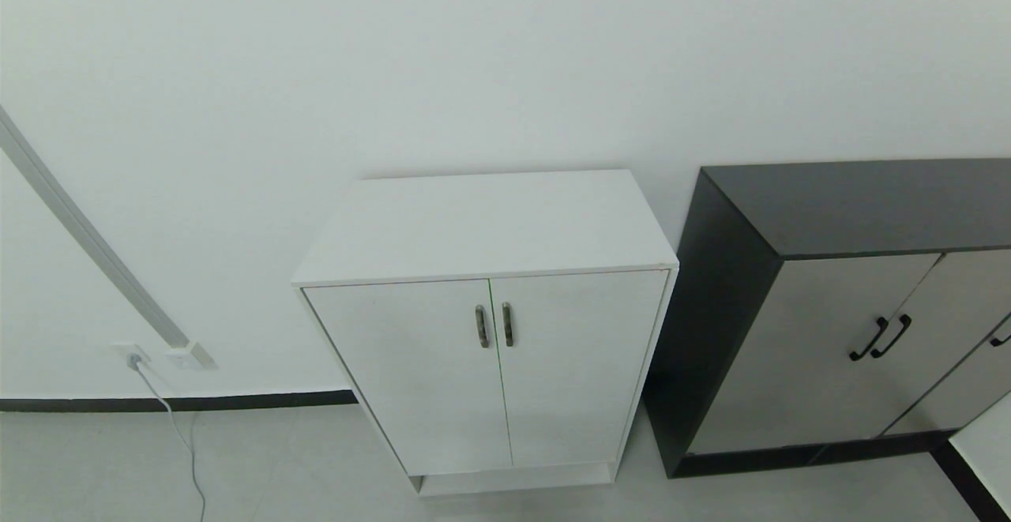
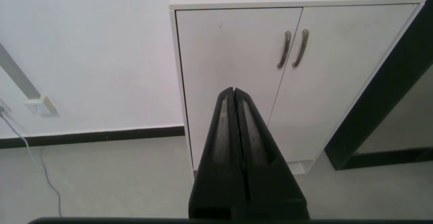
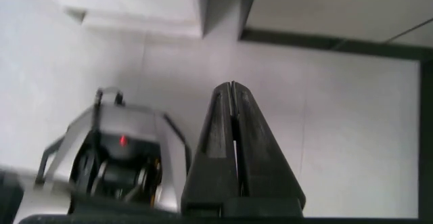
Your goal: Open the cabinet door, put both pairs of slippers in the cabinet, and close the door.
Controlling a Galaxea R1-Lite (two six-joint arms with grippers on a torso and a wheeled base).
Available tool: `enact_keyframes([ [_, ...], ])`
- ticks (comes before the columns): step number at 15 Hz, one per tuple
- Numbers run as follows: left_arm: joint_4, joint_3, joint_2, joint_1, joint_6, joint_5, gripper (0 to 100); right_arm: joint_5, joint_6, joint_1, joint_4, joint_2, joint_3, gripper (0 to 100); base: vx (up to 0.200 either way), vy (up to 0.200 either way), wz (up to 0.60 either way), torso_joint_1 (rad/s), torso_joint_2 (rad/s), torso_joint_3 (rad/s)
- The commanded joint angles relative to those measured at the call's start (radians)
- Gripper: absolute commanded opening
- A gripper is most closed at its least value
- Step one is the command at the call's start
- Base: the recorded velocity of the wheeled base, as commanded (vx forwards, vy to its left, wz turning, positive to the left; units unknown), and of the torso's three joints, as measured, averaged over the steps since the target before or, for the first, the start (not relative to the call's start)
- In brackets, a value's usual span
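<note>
White two-door cabinet [image 1: 486, 372], doors shut, stands ahead of left claw [image 2: 233, 92], clenched empty. Right claw [image 3: 232, 87] likewise clenched. Best: unclench, hook one grey bar handle [image 2: 284, 49], pull along door's arc.

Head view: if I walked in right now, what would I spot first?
A white cabinet stands in the middle against the wall, both doors shut, with two handles side by side where the doors meet. Right beside it, on the robot's right, is a dark cabinet with black handles. In the left wrist view, the shut left gripper points toward the white cabinet.
</note>
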Motion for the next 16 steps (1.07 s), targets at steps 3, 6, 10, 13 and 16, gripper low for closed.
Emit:
enact_keyframes([
  [3, 0.000, -0.001, 0.000, 0.000, 0.000, -0.001, 0, 0.010, -0.034, 0.008, 0.094, -0.083, -0.003, 0, 0.000, 0.000, 0.00, 0.000, 0.00, 0.000],
  [6, 0.000, -0.001, 0.000, 0.000, 0.001, -0.003, 0, 0.076, -0.024, 0.063, 0.090, -0.101, 0.001, 0, 0.000, 0.000, 0.00, 0.000, 0.00, 0.000],
  [10, 0.000, -0.001, 0.000, 0.000, 0.001, -0.003, 0, 0.185, -0.020, 0.077, 0.122, -0.155, 0.001, 0, 0.000, 0.000, 0.00, 0.000, 0.00, 0.000],
  [13, 0.000, 0.000, 0.000, 0.000, 0.001, -0.003, 0, 0.182, -0.066, -0.101, 0.124, -0.135, 0.001, 0, 0.000, 0.000, 0.00, 0.000, 0.00, 0.000],
  [16, 0.000, -0.001, 0.000, 0.000, 0.001, -0.003, 0, 0.182, -0.077, -0.300, 0.124, -0.178, -0.001, 0, 0.000, 0.000, 0.00, 0.000, 0.00, 0.000],
])
